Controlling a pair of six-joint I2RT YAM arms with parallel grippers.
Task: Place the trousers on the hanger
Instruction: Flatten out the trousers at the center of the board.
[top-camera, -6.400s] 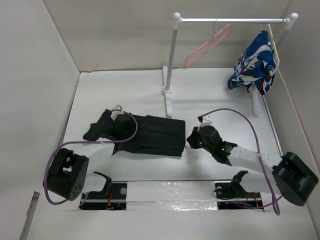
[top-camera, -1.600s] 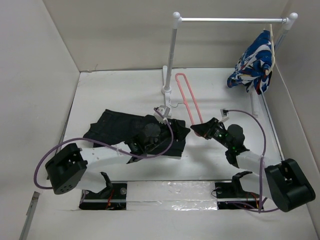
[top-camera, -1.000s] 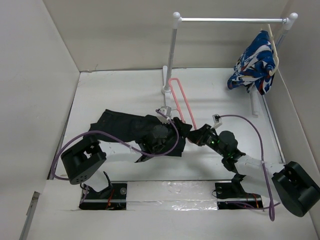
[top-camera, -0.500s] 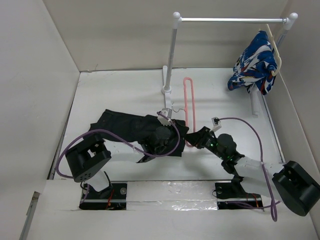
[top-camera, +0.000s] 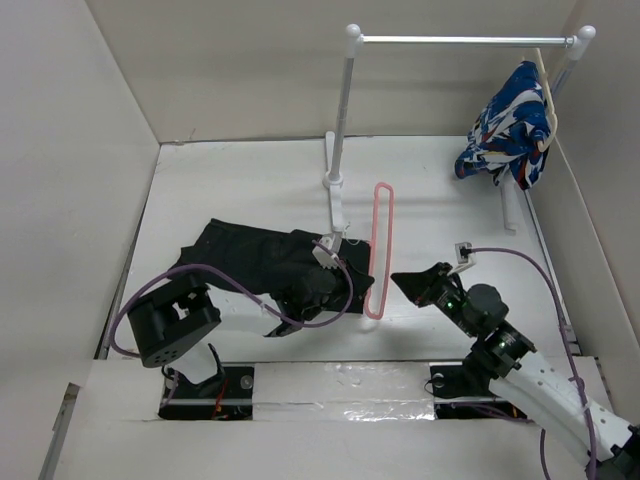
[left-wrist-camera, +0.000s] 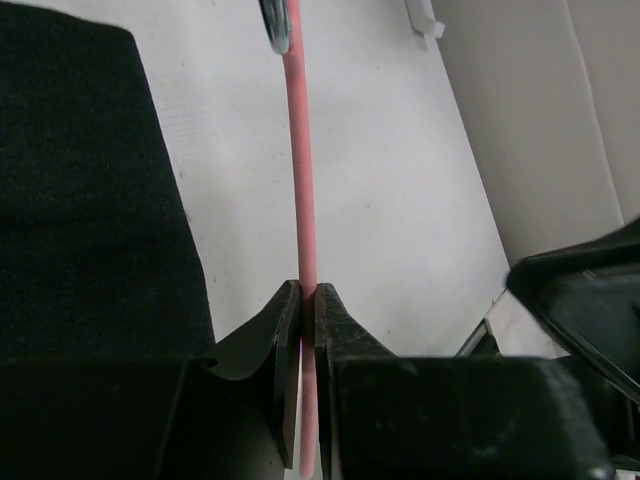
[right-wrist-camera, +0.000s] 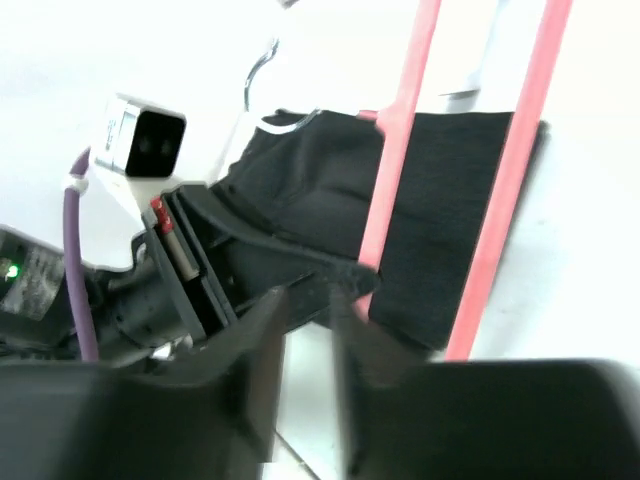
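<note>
The black trousers (top-camera: 250, 258) lie spread on the table left of centre, and also show in the left wrist view (left-wrist-camera: 80, 200). The pink hanger (top-camera: 378, 250) lies just past their right edge, its long side running towards the back. My left gripper (top-camera: 358, 298) is shut on one pink rod of the hanger (left-wrist-camera: 303, 180), which is pinched between the fingertips. My right gripper (top-camera: 400, 278) hovers to the right of the hanger, apart from it. Its blurred jaws (right-wrist-camera: 310, 315) stand a narrow gap apart with nothing between them. Both hanger rods (right-wrist-camera: 395, 170) cross ahead of them.
A white clothes rack with a metal rail (top-camera: 460, 41) stands at the back, its left post (top-camera: 340, 110) just behind the hanger. A blue, white and red patterned garment (top-camera: 510, 125) hangs at the rail's right end. White walls close in the table.
My left gripper has shut on the hanger. My right gripper has let go of it and drawn back to the right. The hanger has swung straighter.
</note>
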